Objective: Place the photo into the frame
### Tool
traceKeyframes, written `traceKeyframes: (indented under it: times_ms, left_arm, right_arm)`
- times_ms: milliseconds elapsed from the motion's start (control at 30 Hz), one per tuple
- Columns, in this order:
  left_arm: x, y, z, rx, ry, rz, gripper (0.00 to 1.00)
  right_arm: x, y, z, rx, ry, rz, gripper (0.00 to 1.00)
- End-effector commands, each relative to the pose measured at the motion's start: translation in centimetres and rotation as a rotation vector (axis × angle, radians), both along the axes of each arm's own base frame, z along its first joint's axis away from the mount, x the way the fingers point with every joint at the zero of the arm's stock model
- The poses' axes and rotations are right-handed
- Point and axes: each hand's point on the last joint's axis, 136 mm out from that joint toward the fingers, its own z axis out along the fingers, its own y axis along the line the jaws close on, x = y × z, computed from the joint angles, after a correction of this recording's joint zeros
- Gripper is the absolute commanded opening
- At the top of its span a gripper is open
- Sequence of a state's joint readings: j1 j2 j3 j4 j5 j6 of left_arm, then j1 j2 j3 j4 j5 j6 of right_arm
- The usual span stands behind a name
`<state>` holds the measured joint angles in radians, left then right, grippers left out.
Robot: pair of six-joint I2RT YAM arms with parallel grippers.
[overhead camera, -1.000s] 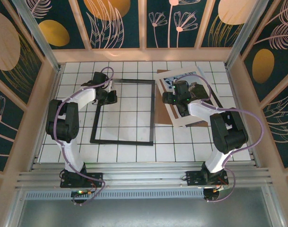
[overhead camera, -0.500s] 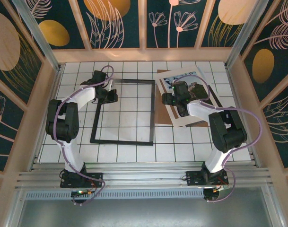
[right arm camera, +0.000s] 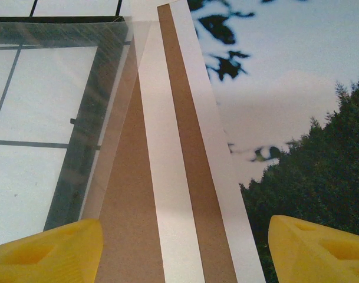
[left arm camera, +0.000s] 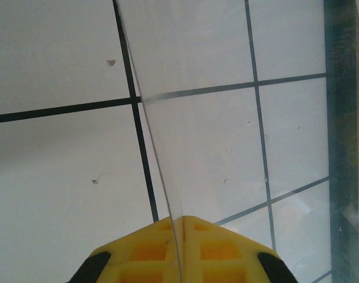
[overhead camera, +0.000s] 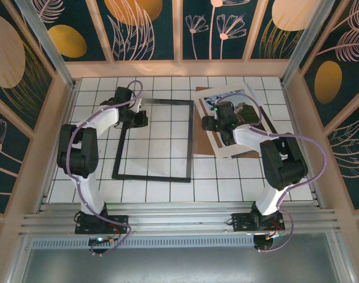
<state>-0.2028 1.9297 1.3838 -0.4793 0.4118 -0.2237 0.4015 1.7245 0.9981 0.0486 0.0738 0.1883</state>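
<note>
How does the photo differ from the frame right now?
The frame is a thin black outline, roughly square to the tiles; the photo is a white-bordered print, lying skewed. The frame rests on the tiles, the photo on brown cardboard. Both lie flat.

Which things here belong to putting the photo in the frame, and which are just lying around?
For the job:
photo
frame
clear sheet, pinched in the left gripper
brown cardboard board, under the photo

Just lying about:
nothing
</note>
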Motion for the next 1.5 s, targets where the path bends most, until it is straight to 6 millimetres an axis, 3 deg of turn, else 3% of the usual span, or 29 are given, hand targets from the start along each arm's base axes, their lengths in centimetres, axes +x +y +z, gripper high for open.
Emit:
traceKeyframes:
  times_ms: [0, 333, 633, 900, 1467]
  left_arm:
    - [-0.8, -0.4, -1.1, -0.013, 0.045, -0.046, 0.0]
    - [-0.9, 0.0, -2.2, 0.014, 0.061, -0.042, 0.0]
    - [-1.2, 0.6, -2.4, 0.04, 0.067, -0.013, 0.0]
    - [-1.5, 0.8, -2.5, 0.042, 0.077, 0.01, 0.0]
    - [-2.0, 1.7, -3.3, 0.084, 0.117, 0.056, 0.0]
  right_arm:
    - [-0.1, 0.7, 0.5, 0.007, -0.009, 0.023, 0.75]
    - [-2.0, 3.0, 0.4, 0.151, 0.09, 0.062, 0.75]
    - [-4.0, 5.0, -3.1, 0.294, 0.282, 0.076, 0.65]
    - [-4.6, 6.4, -5.1, 0.371, 0.352, 0.095, 0.52]
    - [-4.0, 7.1, -5.2, 0.395, 0.337, 0.115, 0.35]
